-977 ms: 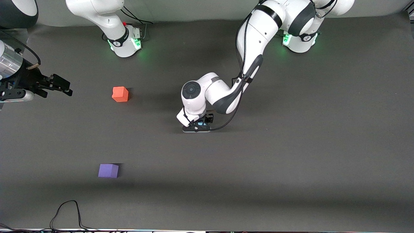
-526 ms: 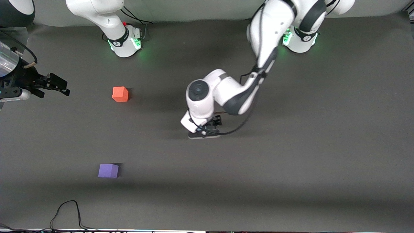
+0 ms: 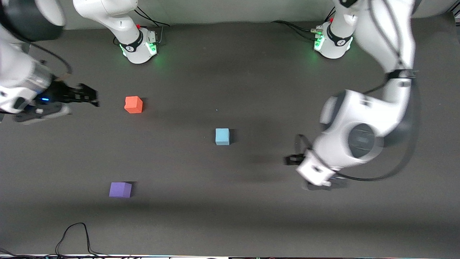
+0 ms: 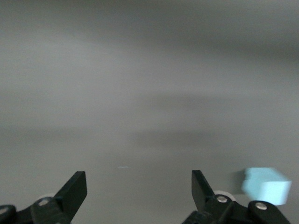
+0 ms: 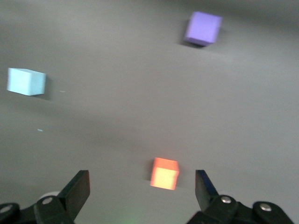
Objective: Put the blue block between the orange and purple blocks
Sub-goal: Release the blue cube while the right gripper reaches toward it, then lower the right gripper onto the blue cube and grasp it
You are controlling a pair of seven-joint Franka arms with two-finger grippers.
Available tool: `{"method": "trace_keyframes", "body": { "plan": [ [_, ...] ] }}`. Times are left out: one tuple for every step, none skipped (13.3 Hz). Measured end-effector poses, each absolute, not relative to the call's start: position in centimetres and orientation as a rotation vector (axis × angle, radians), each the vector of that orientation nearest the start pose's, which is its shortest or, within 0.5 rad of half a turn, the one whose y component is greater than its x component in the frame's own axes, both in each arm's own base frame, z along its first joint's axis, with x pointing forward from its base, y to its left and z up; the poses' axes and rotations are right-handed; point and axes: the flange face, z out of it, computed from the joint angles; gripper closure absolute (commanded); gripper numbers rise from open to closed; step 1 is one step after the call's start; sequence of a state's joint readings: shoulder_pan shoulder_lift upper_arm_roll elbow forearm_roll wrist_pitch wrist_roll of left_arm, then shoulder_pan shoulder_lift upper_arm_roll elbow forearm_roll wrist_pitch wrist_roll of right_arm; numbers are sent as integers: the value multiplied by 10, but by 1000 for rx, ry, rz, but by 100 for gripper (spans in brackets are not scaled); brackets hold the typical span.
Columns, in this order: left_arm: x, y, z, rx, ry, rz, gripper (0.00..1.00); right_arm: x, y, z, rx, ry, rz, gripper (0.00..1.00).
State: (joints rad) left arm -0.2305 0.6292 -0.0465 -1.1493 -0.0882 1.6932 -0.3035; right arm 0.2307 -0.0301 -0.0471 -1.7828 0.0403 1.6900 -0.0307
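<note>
The light-blue block sits alone on the dark mat near the table's middle. It also shows in the left wrist view and the right wrist view. The orange block and the purple block lie toward the right arm's end, the purple one nearer the front camera; both show in the right wrist view, the orange block and the purple block. My left gripper is open and empty over bare mat, off toward the left arm's end from the blue block. My right gripper is open and empty high above the mat.
A black cable loops on the mat at the edge nearest the front camera. The two arm bases stand at the table's back edge.
My left gripper let go of the blue block, rose and swung away toward the left arm's end. The block stays where it was set. My right gripper moved closer to the orange block.
</note>
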Motion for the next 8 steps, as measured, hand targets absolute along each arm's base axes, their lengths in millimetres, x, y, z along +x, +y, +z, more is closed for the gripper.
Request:
{"method": "trace_keyframes", "body": {
  "plan": [
    [701,-152,436,-3222,-53,207,0,536,140,545,-3082,-311,109,0],
    [702,-110,448,-3227,-28,217,0,535,172,539,-3075,-297,105,0],
    [699,-68,465,-3231,-3,216,0,536,201,532,-3065,-268,102,0],
    [693,-33,484,-3227,16,213,0,539,225,523,-3056,-236,96,0],
    [685,-8,504,-3213,24,203,0,542,247,512,-3048,-209,92,0],
    [675,7,525,-3200,22,181,0,545,272,498,-3039,-184,81,0],
    [665,11,543,-3193,20,160,0,546,298,482,-3029,-156,65,0],
    [655,9,559,-3187,27,138,0,544,325,464,-3021,-116,52,0]
  ]
}}
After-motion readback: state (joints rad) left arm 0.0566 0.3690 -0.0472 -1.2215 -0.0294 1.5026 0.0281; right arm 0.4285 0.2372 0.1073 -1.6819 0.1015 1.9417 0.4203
